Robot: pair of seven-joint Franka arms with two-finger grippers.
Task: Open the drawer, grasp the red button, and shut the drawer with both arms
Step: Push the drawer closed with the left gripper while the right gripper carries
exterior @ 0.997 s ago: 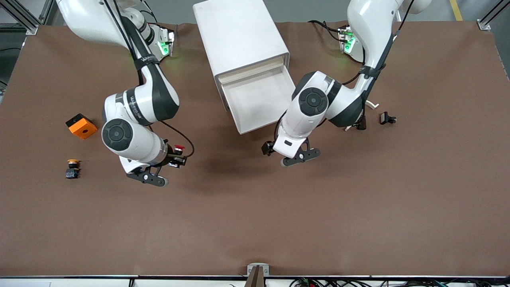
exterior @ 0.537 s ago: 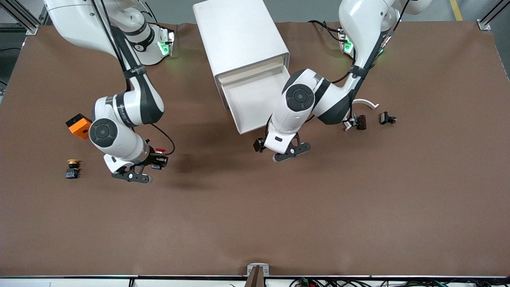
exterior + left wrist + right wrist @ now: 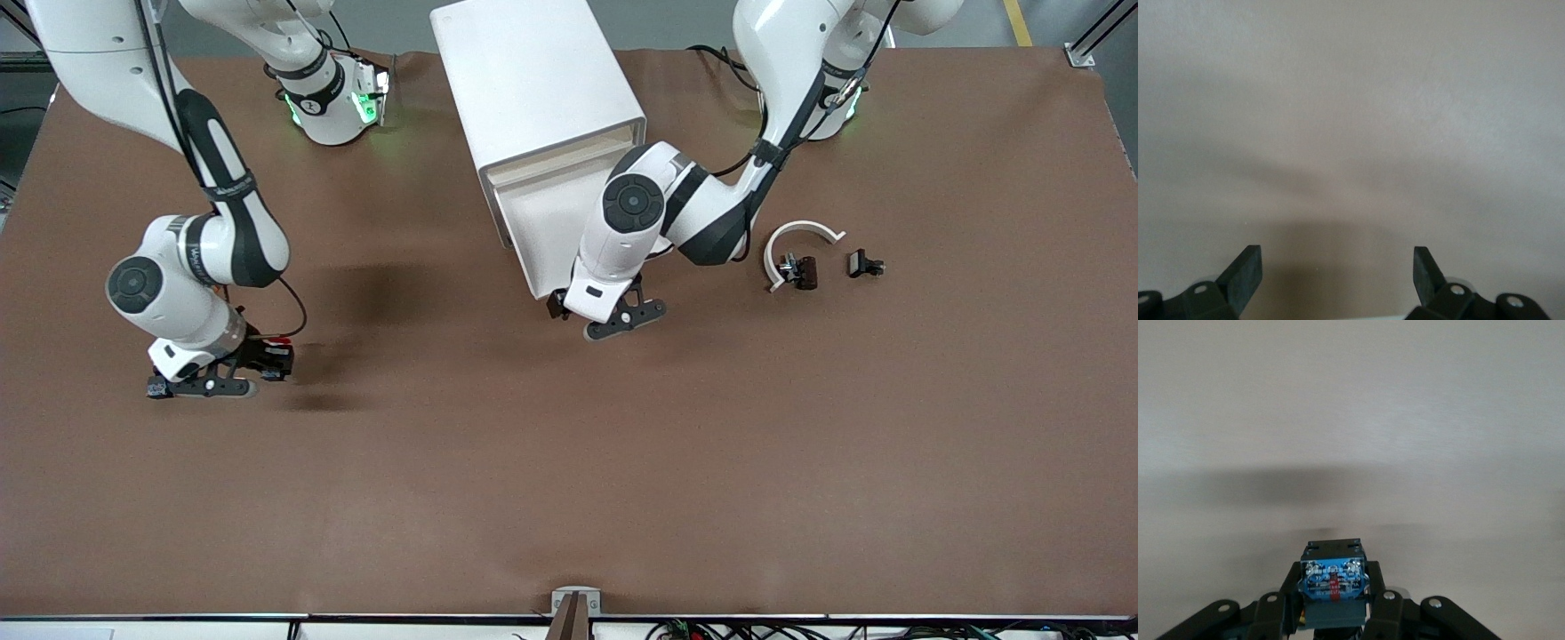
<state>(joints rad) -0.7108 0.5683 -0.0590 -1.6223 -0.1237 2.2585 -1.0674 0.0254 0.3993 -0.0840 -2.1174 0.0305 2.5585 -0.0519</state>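
Cabinet (image 3: 533, 80) count is one, with one drawer (image 3: 553, 227) seen pulled out, its front partly hidden by the left arm. One button (image 3: 1332, 581) is pinched in the right gripper (image 3: 233, 373) over bare table (image 3: 569, 480) toward the right arm's end. The left gripper (image 3: 613, 317), fingers spread and empty, hangs just before the drawer front. One white curved piece (image 3: 794, 242) and two small black parts (image 3: 864, 264) lie toward the left arm's end.

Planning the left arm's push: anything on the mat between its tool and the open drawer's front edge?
Nothing, by the front view: the open left tool hovers just beyond the drawer front, and only bare brown mat shows beneath.
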